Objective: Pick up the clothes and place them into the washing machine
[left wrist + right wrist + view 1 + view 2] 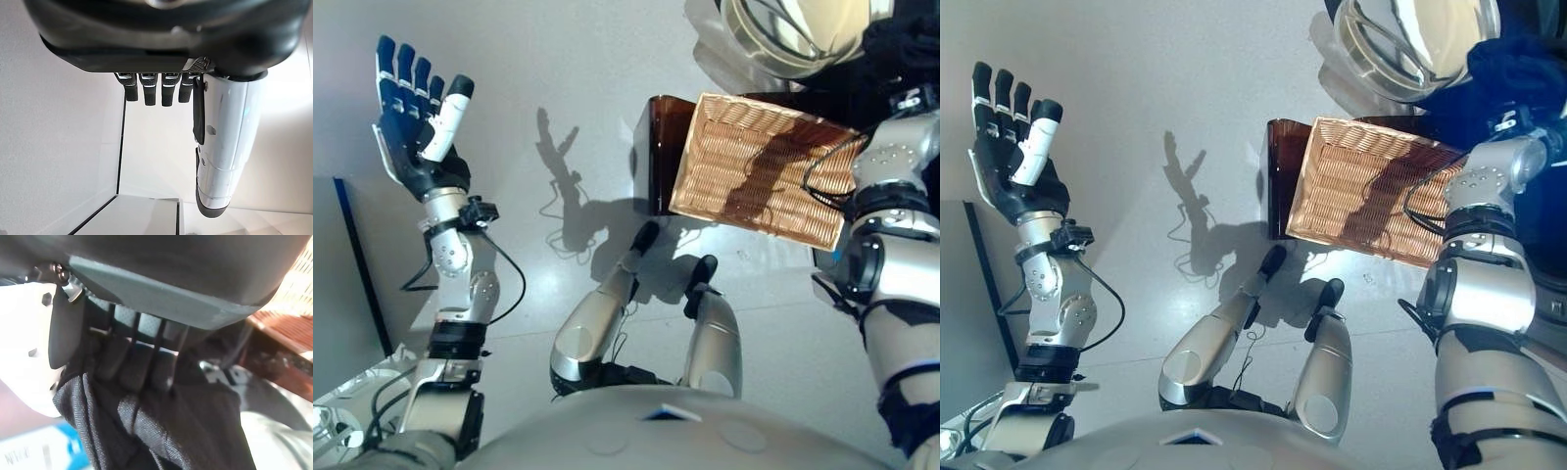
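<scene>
Beside washer door (1410,44), basket (1371,191), hand (132,362) gripping cloth (161,431)

wicker basket (764,171) beside washer door (1410,44), floor (558,88) open

Glossy brown stand carries a wicker basket (764,171) (brown-sided, tilted).

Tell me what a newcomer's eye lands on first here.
First, the left hand, raised open and empty at the far left. Then the woven basket tilted on a brown stand to the right, by the washing machine's shiny drum. There the right hand grips dark cloth.
</scene>
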`<state>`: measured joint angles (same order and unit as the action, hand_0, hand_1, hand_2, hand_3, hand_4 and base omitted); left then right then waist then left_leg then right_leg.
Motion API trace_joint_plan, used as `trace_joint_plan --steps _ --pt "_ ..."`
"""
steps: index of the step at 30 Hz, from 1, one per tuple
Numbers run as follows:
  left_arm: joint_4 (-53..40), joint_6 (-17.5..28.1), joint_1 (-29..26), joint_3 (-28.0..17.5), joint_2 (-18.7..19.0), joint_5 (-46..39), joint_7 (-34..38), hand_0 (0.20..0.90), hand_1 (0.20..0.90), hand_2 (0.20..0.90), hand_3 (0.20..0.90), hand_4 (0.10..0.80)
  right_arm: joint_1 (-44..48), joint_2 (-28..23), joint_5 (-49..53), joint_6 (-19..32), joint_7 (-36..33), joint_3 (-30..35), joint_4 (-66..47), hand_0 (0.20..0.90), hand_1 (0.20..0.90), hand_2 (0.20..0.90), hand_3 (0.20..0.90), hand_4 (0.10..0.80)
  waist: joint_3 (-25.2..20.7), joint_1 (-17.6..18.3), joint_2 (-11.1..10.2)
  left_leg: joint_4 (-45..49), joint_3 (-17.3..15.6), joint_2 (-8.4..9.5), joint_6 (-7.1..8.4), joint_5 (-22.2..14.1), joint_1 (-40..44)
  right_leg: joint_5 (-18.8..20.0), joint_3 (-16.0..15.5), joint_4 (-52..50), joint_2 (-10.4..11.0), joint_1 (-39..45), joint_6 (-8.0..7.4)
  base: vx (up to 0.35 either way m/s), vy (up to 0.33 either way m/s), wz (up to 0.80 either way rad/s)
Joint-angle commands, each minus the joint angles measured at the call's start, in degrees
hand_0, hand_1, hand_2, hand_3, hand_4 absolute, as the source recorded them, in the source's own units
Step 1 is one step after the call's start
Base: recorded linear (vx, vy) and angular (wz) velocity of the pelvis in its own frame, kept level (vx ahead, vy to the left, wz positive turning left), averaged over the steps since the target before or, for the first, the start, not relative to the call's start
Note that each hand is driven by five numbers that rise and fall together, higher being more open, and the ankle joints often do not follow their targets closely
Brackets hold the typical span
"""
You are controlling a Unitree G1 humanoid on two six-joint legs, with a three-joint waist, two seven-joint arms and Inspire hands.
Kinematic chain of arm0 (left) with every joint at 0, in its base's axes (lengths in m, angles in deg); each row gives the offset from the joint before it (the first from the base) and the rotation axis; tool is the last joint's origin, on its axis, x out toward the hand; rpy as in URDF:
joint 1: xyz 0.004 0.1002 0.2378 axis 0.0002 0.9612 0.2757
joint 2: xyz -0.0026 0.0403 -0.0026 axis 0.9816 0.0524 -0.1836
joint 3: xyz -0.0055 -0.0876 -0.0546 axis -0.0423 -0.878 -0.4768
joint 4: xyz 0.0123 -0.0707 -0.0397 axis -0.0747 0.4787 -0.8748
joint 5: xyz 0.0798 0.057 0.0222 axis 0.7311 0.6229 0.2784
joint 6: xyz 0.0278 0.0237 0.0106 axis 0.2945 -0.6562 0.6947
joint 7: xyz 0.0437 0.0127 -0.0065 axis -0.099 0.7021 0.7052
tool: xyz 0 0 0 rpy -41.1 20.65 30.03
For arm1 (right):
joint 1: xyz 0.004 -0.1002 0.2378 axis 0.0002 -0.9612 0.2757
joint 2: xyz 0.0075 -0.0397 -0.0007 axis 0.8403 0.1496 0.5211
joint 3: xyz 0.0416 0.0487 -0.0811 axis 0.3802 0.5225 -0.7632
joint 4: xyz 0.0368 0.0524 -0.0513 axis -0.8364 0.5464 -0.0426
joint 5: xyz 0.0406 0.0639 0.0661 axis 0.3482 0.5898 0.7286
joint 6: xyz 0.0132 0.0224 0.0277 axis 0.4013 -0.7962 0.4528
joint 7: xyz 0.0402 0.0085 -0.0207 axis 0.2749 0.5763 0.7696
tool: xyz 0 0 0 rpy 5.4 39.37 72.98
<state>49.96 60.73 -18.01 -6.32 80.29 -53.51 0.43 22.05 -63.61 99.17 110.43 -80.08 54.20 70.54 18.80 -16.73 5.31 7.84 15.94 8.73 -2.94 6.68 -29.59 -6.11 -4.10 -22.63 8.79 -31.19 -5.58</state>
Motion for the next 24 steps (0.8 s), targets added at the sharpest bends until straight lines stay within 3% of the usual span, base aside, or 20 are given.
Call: trace_joint_plan --steps 1,5,9,14,24 --pt "-4.75 5.97 0.42 -6.72 3.78 1.67 -0.21 0.9 0.9 0.9 0.9 0.8 -3.56 -5.28 -4.05 8.88 -1.06 -1.34 -7.83 0.2 0.2 0.2 0.2 0.3 -6.52 -0.58 -0.41 2.51 -3.02 2.31 2.1 -7.4 0.77 -2.03 1.74 5.12 0.88 7.84 1.7 0.003 0.029 -0.08" --pt "-5.29 6.09 0.8 -6.81 3.97 1.53 -0.64 0.9 0.9 0.9 0.9 0.8 -3.57 -5.29 -5.95 9.37 -3.02 -0.74 -10.0 0.2 0.2 0.2 0.2 0.3 -7.26 -0.38 1.8 2.53 -3.58 2.73 1.98 -7.87 0.9 -2.93 2.94 4.02 1.3 7.02 1.76 -0.03 0.071 -0.12" --pt "-5.76 6.02 1.47 -5.71 3.67 0.96 -1.38 0.9 0.9 0.9 0.9 0.8 -2.54 -7.18 -8.72 8.79 -5.31 -0.56 -11.09 0.2 0.2 0.2 0.2 0.3 -7.53 -0.44 6.05 2.52 -4.96 3.2 1.92 -7.63 0.24 -3.0 5.03 2.86 2.07 4.91 1.54 -0.042 0.106 -0.12" --pt "-6.6 5.66 2.68 -4.78 2.64 0.69 -1.69 0.9 0.9 0.9 0.9 0.8 -1.96 -8.27 -11.43 7.9 -7.44 -0.84 -11.4 0.2 0.2 0.2 0.2 0.3 -6.26 -0.57 9.71 3.59 -6.88 3.16 1.62 -6.98 -1.97 -2.41 6.99 0.88 1.52 1.54 1.49 -0.06 0.062 -0.16" --pt "-8.0 5.9 1.58 -5.5 2.23 1.12 -0.1 0.9 0.9 0.9 0.9 0.8 -2.18 -9.61 -13.03 9.13 -9.46 -0.12 -12.38 0.2 0.2 0.2 0.2 0.3 -2.93 1.26 11.59 11.81 -9.18 3.42 1.72 -9.75 -7.74 -6.27 9.12 -9.28 -0.44 -6.0 3.0 -0.038 -0.02 -0.1"
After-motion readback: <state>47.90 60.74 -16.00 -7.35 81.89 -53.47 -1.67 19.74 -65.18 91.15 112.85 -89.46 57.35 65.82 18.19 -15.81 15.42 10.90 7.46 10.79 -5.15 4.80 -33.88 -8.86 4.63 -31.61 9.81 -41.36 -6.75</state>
